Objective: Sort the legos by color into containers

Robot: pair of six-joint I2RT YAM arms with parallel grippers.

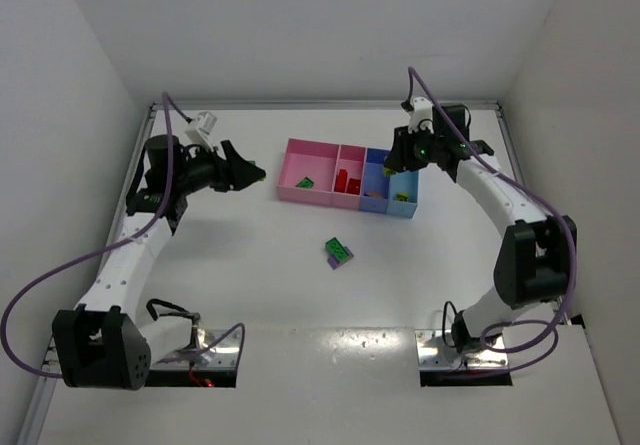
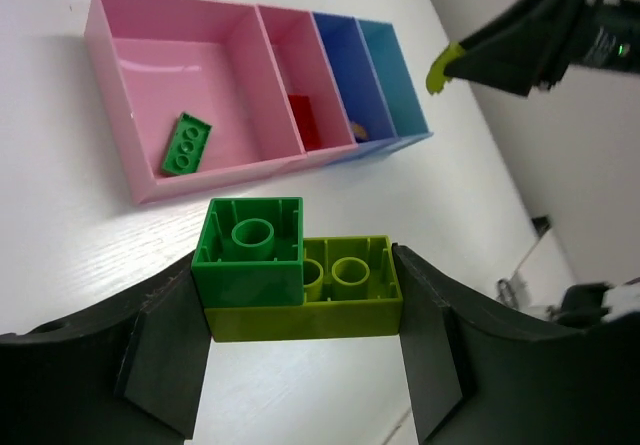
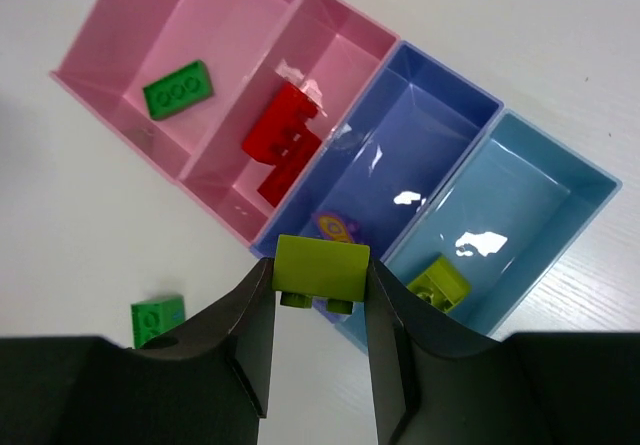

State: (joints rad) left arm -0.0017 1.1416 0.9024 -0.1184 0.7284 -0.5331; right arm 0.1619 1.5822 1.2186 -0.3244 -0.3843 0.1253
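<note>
Above the arms, top cam: row of four joined shallow plastic bins (image 1: 345, 177) sits far-centre on white worktop (image 1: 250, 275). Left hand (image 1: 245, 173) hangs just left of it, right hand (image 1: 415, 157) over its right end. Green-on-purple brick stack (image 1: 338, 252) lies nearer the bases, well apart from the bins.

Left wrist cam: left hand half-spread, clamped on yellow-green long brick (image 2: 345, 305) w/ green square brick (image 2: 250, 250) stuck on top, off the worktop. Flat green brick (image 2: 186, 144) lies in wide pink bin (image 2: 130, 85).

Right wrist cam: right hand narrow, pinching small yellow-green brick (image 3: 321, 268) over near wall btwn dark blue bin (image 3: 420, 135) & light blue bin (image 3: 530, 205). Red brick cluster (image 3: 283, 143) in narrower pink bin (image 3: 340, 55); purple piece (image 3: 337, 228) in dark blue; second yellow-green brick (image 3: 438, 285) in light blue.
</note>
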